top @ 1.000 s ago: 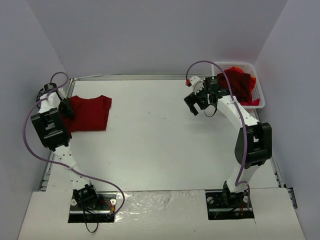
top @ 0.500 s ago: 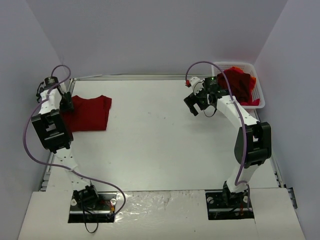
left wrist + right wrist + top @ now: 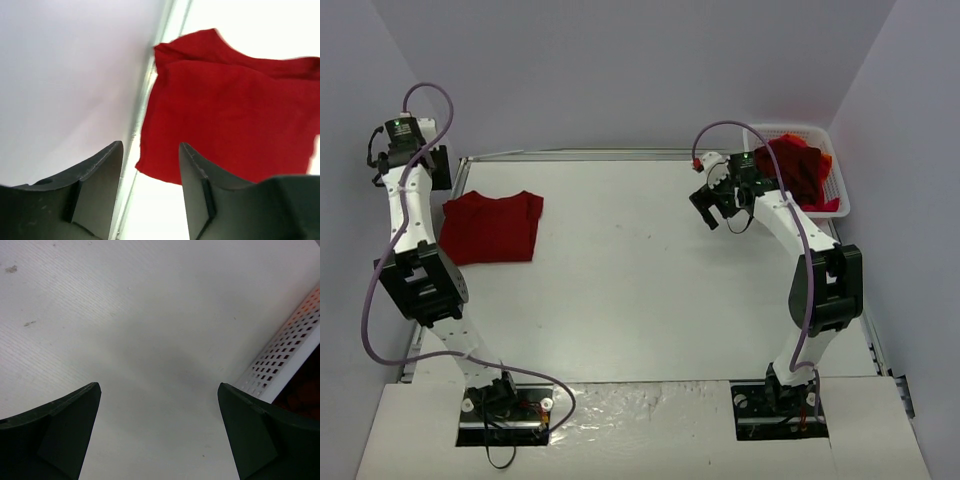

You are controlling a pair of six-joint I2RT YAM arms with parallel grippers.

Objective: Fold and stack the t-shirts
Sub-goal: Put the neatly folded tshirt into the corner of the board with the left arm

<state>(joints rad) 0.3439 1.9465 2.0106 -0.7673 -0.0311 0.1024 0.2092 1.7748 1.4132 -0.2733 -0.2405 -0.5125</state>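
Note:
A dark red folded t-shirt [image 3: 490,228] lies flat at the table's far left; in the left wrist view the t-shirt [image 3: 230,110] fills the upper right. My left gripper [image 3: 437,168] hangs raised above the shirt's far-left corner, close to the left wall. This left gripper [image 3: 150,167] is open, with only table and the shirt's edge showing between its fingers [image 3: 97,185]. More crumpled red t-shirts [image 3: 795,170] lie heaped in the white basket [image 3: 790,128]. My right gripper [image 3: 708,208] hovers left of the basket. The right gripper [image 3: 157,410] is wide open over bare table.
The white mesh basket wall [image 3: 285,350] stands just right of my right gripper. A metal rail [image 3: 145,115] runs along the table's left edge against the grey wall [image 3: 65,75]. The white table [image 3: 640,260] stretches between the folded shirt and the basket.
My left arm has lifted off the folded shirt and swung up and back toward the far-left corner, its jaws parting. The right arm has barely moved.

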